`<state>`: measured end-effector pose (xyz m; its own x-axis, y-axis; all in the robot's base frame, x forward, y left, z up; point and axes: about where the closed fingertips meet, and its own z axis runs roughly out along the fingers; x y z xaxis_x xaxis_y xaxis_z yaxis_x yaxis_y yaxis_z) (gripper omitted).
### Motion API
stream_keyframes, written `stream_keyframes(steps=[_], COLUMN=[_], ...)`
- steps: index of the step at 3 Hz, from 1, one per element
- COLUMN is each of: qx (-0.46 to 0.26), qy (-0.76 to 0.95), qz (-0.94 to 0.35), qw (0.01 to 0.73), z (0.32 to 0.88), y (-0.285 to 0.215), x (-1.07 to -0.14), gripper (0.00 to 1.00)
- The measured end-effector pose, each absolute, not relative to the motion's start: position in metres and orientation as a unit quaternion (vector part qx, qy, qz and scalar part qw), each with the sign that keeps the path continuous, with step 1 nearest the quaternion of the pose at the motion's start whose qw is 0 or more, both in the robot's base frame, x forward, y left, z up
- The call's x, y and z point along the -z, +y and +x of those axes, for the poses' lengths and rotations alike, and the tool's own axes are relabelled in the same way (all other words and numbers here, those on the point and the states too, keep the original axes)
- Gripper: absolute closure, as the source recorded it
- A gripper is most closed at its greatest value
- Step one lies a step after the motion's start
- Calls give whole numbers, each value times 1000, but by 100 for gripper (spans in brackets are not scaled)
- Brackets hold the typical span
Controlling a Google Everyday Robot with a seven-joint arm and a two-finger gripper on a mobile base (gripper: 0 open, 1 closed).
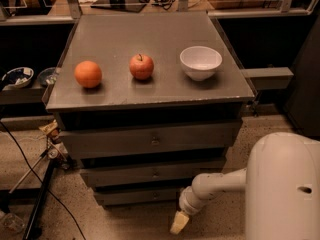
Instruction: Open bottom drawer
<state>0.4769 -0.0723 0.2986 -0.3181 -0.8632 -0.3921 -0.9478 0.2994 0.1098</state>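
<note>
Bottom drawer (131, 197) lowest in grey cabinet (150, 140), slim front facing near, long axis left-right, knob (154, 195) central, gripper (179, 223) low by floor, near-right of drawer's right end, grip state cannot tell.

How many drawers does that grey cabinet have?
3, stacked: the top drawer just under the tabletop, the middle drawer below it, and the bottom drawer lowest. The gripper hangs low, in front of the bottom drawer's right end.
</note>
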Motion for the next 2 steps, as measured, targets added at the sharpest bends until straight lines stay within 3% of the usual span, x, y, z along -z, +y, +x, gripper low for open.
stream_keyframes(steps=[2], qx=[-158], qy=[797], qz=[-566], qw=[139], z=[488], y=[-68], x=[-282], gripper=[0])
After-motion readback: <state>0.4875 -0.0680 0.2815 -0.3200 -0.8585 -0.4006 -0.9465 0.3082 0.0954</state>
